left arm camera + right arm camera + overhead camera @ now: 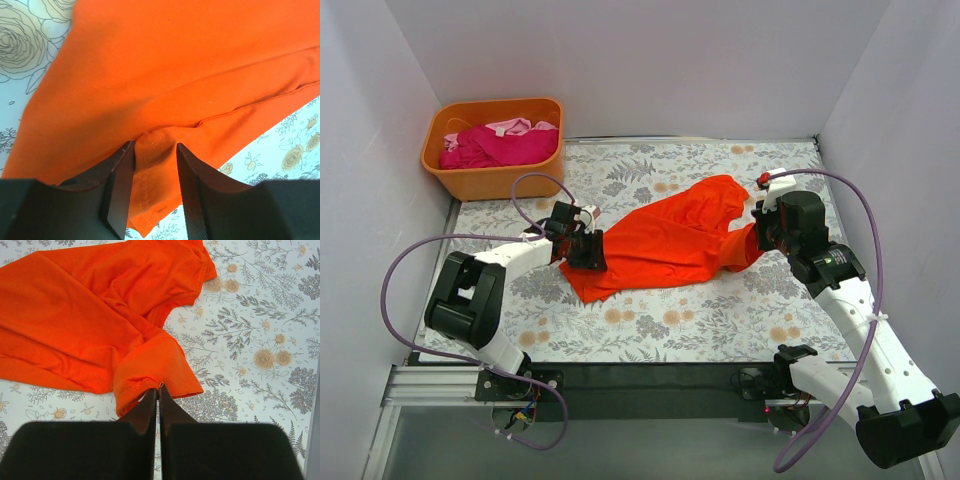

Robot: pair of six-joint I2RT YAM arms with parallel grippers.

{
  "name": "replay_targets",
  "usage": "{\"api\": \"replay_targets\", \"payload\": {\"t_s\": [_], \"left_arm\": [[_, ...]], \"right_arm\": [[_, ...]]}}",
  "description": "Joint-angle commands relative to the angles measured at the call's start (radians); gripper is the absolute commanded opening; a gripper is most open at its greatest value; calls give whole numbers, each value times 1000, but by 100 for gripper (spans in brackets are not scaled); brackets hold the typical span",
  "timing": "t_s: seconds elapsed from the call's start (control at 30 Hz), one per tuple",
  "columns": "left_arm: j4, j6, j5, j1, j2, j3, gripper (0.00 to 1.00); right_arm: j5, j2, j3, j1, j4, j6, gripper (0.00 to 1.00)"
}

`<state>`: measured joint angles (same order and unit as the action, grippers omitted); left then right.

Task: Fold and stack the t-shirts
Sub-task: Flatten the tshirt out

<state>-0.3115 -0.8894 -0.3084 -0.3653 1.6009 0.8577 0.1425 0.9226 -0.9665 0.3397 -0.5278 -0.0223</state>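
The bright orange-red t-shirt (pixel 670 240) lies crumpled and partly spread across the middle of the floral table. My left gripper (pixel 582 248) is at its left edge. In the left wrist view its fingers (pixel 155 145) stand apart with a stitched hem corner of the t-shirt (pixel 175 75) between them. My right gripper (pixel 757 225) is at the t-shirt's right end. In the right wrist view the gripper (pixel 158 388) is shut on the edge of a sleeve of the t-shirt (pixel 85 310). Magenta t-shirts (pixel 485 148) and a pale pink one (pixel 516 126) lie in the tub.
The rigid orange plastic tub (pixel 490 182) stands at the back left corner of the table. White walls close in the left, back and right sides. A black strip (pixel 650 375) runs along the table's near edge between the arm bases.
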Motion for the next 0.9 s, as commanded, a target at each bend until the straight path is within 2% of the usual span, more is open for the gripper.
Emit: {"api": "replay_targets", "payload": {"t_s": [0.0, 0.23, 0.33, 0.37, 0.4, 0.47, 0.7, 0.73, 0.87], "left_arm": [[-11, 0, -37, -7, -44, 17, 36], [-21, 3, -20, -6, -49, 3, 25], [-21, 6, 8, -7, -44, 9, 12], [-21, 7, 15, -6, -47, 14, 3], [-21, 7, 37, -6, -59, 18, 0], [-21, 7, 74, -6, -79, 27, 0], [-47, 7, 388, 19, -222, 167, 0], [-49, 12, 447, 37, -245, 223, 0], [-51, 26, 534, 97, -252, 394, 0]], "right_arm": [[-1, -7, -5, -5, 22, 1, 1], [0, -2, -1, -5, 23, 4, 1], [5, -2, 5, -5, 23, 4, 1], [8, -2, 6, -5, 25, 2, 1], [12, -2, 8, -5, 25, 2, 1], [26, 1, 5, -5, 25, 4, 1], [169, 79, -106, -5, 52, 10, 1], [205, 93, -132, -7, 58, 1, 1], [259, 203, -308, -19, 98, -47, 1]]}}
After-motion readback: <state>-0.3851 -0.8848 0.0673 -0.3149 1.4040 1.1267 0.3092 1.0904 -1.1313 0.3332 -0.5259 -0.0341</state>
